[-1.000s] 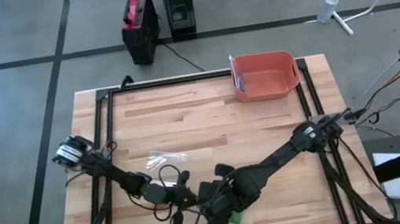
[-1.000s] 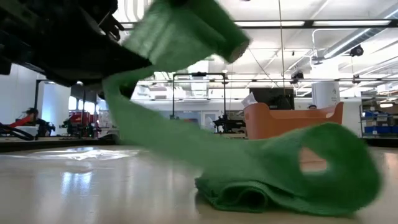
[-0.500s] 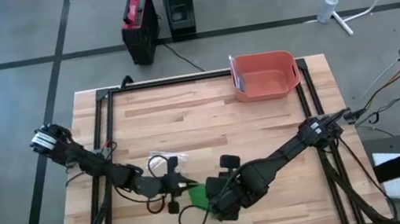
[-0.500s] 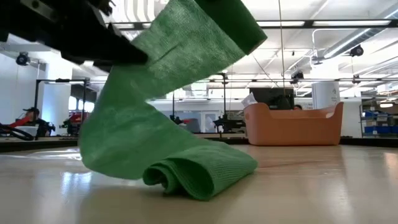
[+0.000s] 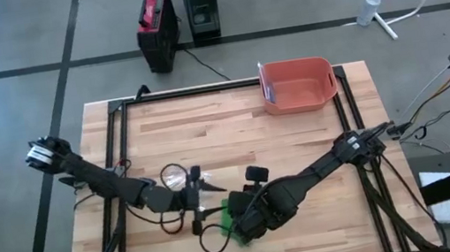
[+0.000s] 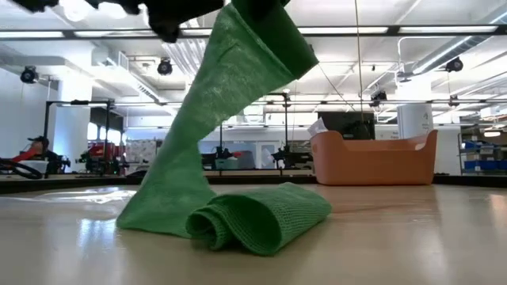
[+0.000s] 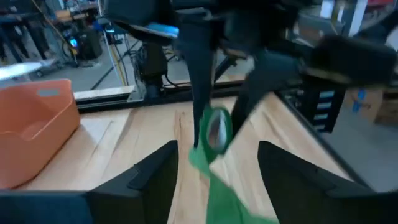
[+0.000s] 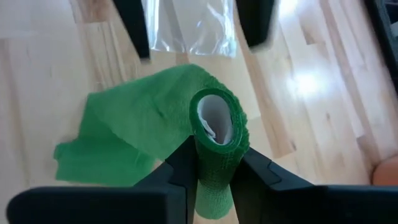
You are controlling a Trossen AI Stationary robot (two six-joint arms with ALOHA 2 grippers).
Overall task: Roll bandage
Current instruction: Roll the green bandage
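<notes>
1. Green bandage roll (image 8: 219, 140) sits pinched between the right gripper (image 8: 214, 163) fingers, lifted above the wooden table (image 5: 299, 142) near its front edge.
2. Its loose tail (image 6: 238, 218) hangs down and lies crumpled on the tabletop.
3. Left gripper (image 7: 214, 163) faces the roll from just beside it, fingers spread apart and holding nothing.
4. Clear plastic wrapper (image 8: 199, 28) lies flat on the table near the bandage.
5. Orange bin (image 5: 298, 85) stands at the far edge, well apart.

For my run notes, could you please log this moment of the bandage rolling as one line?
right gripper: shut on bandage roll | left gripper: open, facing roll | loose bandage tail: heaped on table
</notes>
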